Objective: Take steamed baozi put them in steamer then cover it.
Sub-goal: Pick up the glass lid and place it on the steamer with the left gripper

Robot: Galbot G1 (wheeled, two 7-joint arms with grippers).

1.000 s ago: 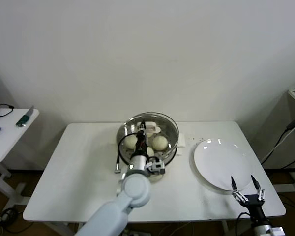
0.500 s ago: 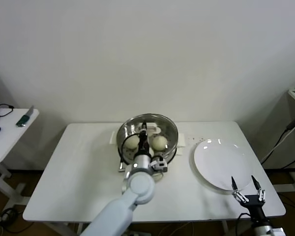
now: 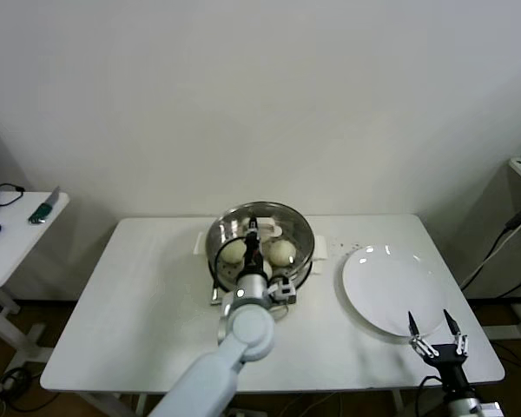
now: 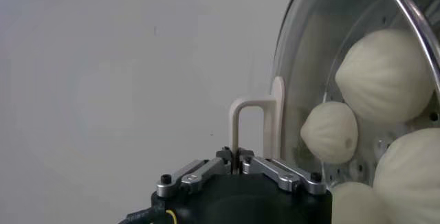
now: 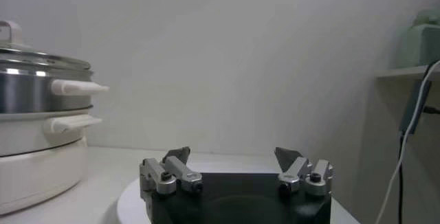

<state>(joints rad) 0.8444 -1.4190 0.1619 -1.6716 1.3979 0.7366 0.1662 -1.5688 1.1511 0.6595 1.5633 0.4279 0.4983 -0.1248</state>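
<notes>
Since a second ago the cover (image 3: 260, 233) is sitting lower, now level on the steamer (image 3: 221, 261) over the baozi (image 3: 282, 252) in the head view, the left gripper (image 4: 238, 164) in its wrist view is pinching the handle (image 4: 249, 126) and should open and back straight off it, level, while the right gripper (image 5: 234, 170) is idling wide open over the plate (image 3: 391, 282).

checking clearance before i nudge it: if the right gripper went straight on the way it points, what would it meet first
Judging by its wrist view, the open right gripper points past the white plate at the bare wall; the steamer stands off to one side. Depth unclear.
</notes>
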